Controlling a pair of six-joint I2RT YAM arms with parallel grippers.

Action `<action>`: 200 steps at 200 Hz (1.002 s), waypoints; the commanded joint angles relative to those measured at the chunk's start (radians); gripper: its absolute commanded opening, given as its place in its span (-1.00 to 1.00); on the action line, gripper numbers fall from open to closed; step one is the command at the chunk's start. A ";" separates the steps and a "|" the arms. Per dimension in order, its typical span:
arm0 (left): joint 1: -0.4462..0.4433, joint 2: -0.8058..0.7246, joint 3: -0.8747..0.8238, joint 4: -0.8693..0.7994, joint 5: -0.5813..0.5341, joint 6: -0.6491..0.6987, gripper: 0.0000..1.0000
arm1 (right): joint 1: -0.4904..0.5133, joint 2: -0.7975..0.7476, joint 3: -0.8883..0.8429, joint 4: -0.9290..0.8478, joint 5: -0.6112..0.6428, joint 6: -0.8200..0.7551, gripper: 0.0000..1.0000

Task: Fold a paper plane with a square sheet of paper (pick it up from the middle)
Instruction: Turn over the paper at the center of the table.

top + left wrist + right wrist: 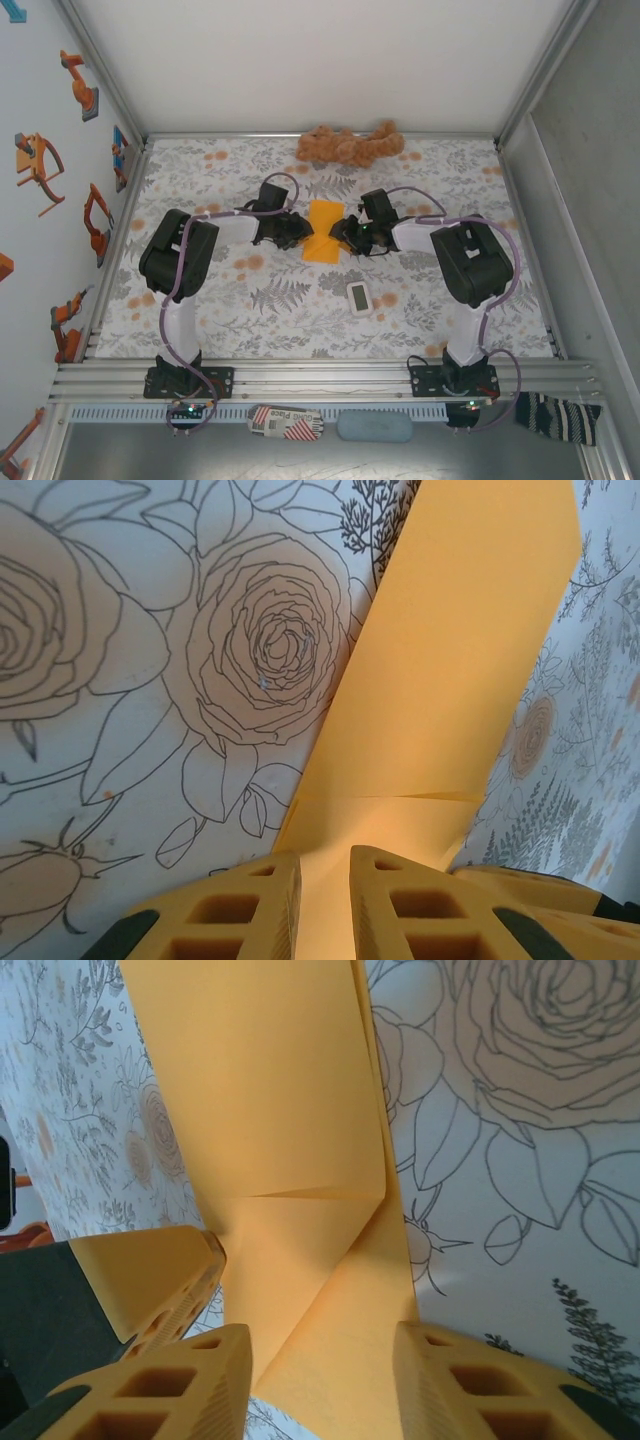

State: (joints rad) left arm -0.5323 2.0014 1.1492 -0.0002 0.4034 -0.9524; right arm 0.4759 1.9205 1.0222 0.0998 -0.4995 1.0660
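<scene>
Where the two arms meet over the middle of the table (250, 300), one orange sheet of paper (323, 232) lies between two grippers, folded into a shape that is longer than wide and runs near to far. The left gripper (293, 235) touches the sheet's left edge. Its wrist camera shows two yellow fingers (245, 910) set close together, with a strip of the paper visible in the narrow gap. The right gripper (346, 236) meets the right edge with its fingers (470, 1385) wide apart and the creased paper passing between them. One brown plush toy (350, 145) lies at the far edge. One small white device (360, 297) sits nearer, just right of the sheet. From above, the fingertips are lost against the dark wrists. Both wrist views cut off the sheet's far end.
</scene>
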 commanded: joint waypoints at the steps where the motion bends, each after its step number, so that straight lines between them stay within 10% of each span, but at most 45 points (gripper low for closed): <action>1: 0.011 0.010 -0.043 -0.043 -0.027 -0.039 -0.56 | 0.008 0.012 0.019 0.036 0.040 0.047 -0.28; 200: 0.018 0.002 -0.070 0.011 0.014 -0.080 -0.56 | 0.012 0.091 0.034 0.201 -0.003 0.125 -0.57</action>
State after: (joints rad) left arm -0.5171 1.9987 1.1099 0.0711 0.4419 -1.0183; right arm 0.4812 1.9915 1.0752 0.2127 -0.4892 1.1526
